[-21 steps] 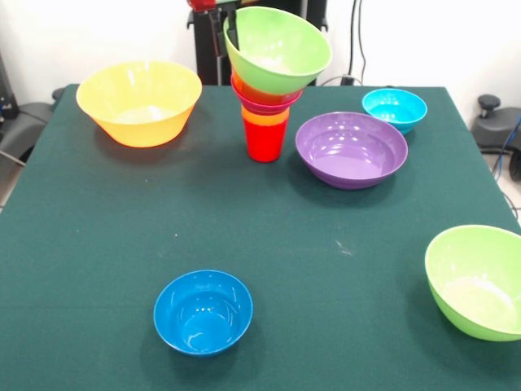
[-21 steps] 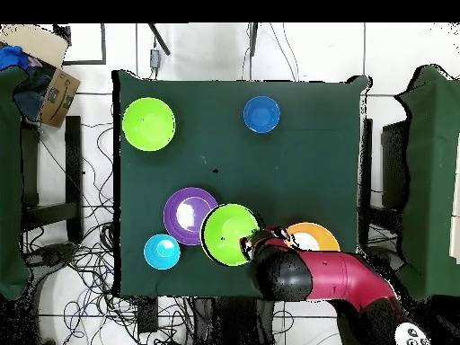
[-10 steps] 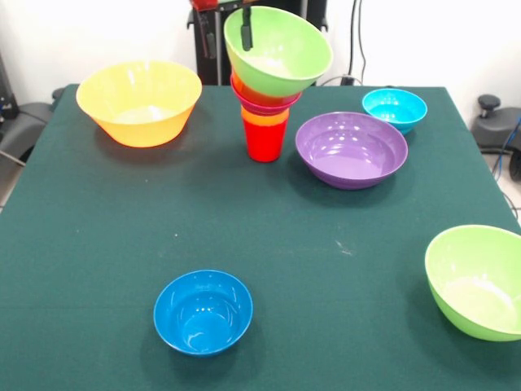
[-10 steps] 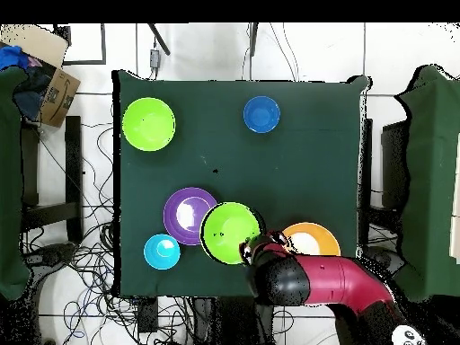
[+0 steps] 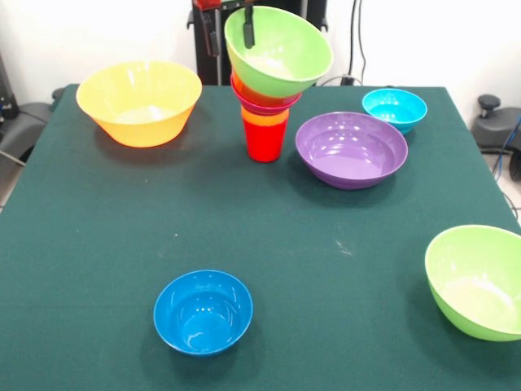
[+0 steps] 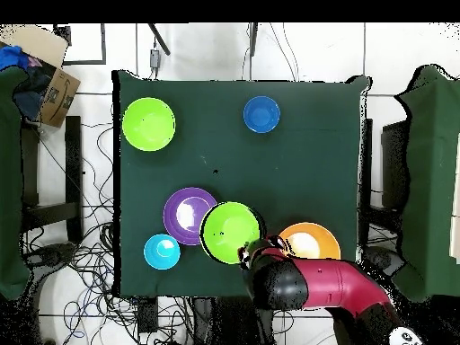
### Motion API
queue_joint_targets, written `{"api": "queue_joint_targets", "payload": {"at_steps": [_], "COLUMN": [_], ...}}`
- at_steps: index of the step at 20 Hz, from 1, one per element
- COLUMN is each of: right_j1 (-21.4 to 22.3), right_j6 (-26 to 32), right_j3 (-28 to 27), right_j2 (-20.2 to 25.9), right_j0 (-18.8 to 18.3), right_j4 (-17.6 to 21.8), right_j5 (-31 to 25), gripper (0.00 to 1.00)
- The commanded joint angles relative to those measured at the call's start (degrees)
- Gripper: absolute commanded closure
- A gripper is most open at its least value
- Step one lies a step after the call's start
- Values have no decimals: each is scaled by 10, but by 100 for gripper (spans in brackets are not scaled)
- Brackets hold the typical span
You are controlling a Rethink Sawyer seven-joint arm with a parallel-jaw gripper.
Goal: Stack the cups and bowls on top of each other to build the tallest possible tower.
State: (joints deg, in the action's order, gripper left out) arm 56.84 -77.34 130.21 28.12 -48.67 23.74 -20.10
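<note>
The tower stands at the far middle of the table: a red cup (image 5: 264, 140) at the base, an orange cup (image 5: 265, 117) in it, then a pink bowl (image 5: 266, 106), an orange bowl (image 5: 251, 91), and a lime green bowl (image 5: 281, 50) tilted on top. My gripper (image 5: 230, 28) is open and straddles that bowl's far rim, one finger (image 5: 248, 24) inside it and the other outside. From above, the green bowl (image 6: 230, 233) hides the tower, with the gripper (image 6: 247, 254) at its edge.
Loose on the green cloth are a large yellow-orange bowl (image 5: 139, 102), a purple bowl (image 5: 351, 149), a light blue bowl (image 5: 394, 108), a dark blue bowl (image 5: 203, 311) and a second lime green bowl (image 5: 479, 281). A cardboard box (image 6: 40, 67) lies off the table.
The fingers, close together on the green bowl's rim a second ago, have spread apart. The bowl stays tilted on the tower. The arm has drawn back slightly.
</note>
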Motion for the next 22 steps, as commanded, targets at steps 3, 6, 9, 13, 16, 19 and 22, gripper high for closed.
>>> {"api": "queue_joint_targets", "payload": {"at_steps": [3, 6, 9, 13, 16, 19, 22], "right_j1": [12, 25, 38, 51, 51, 50, 46], "right_j6": [-52, -52, -49, -44, -47, -52, -55], "right_j3": [35, 37, 36, 22, 14, 3, -29], "right_j2": [16, 27, 34, 35, 43, 48, 32], "right_j0": [30, 30, 30, 40, 45, 51, 71], "right_j4": [-7, -27, -43, -58, -78, -97, -97], "right_j5": [-25, -39, -51, -74, -74, -71, -83], "gripper": [0, 0, 0, 0, 0, 0, 0]}}
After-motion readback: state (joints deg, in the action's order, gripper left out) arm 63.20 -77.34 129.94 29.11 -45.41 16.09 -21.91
